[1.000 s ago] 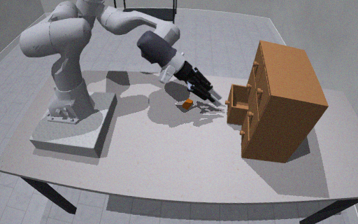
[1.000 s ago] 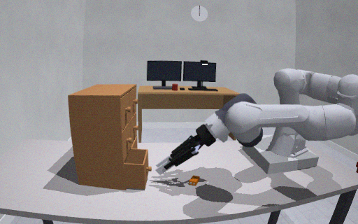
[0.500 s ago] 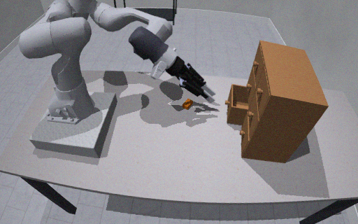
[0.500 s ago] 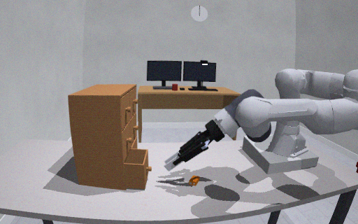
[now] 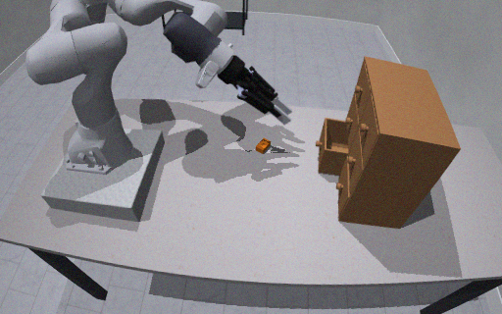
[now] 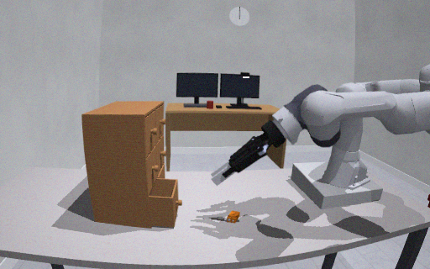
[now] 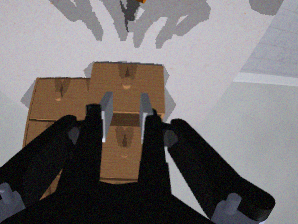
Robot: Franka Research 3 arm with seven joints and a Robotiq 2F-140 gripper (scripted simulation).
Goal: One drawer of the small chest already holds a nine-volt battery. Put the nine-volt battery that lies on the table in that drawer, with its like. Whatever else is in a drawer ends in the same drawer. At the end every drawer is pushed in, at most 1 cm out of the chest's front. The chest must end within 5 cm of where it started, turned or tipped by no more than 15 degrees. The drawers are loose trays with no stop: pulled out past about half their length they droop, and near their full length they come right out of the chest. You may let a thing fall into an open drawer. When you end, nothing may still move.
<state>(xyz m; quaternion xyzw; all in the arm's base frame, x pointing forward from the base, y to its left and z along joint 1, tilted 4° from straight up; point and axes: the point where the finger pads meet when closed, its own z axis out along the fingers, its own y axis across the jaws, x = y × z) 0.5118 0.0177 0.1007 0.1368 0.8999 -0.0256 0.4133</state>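
Note:
The orange nine-volt battery (image 5: 263, 145) (image 6: 233, 216) lies on the table between the robot base and the chest. The small wooden chest (image 5: 414, 103) (image 6: 115, 168) stands upright. One bottom drawer (image 5: 333, 161) (image 6: 166, 210) (image 7: 107, 82) is pulled partly out and looks level; no battery is visible inside, and part of its floor is hidden. The other drawers look pushed in. My gripper (image 5: 287, 115) (image 6: 216, 179) (image 7: 126, 104) is slightly open, with nothing between the fingers. It is in the air above and in front of the open drawer, pointing obliquely down toward the chest.
The arm's base block (image 5: 90, 196) (image 6: 346, 197) stands on the table (image 5: 227, 235) (image 6: 44, 235), across from the chest. Round knobs stick out of the drawer fronts. A desk (image 6: 224, 119) with two monitors stands in the background, away from the table.

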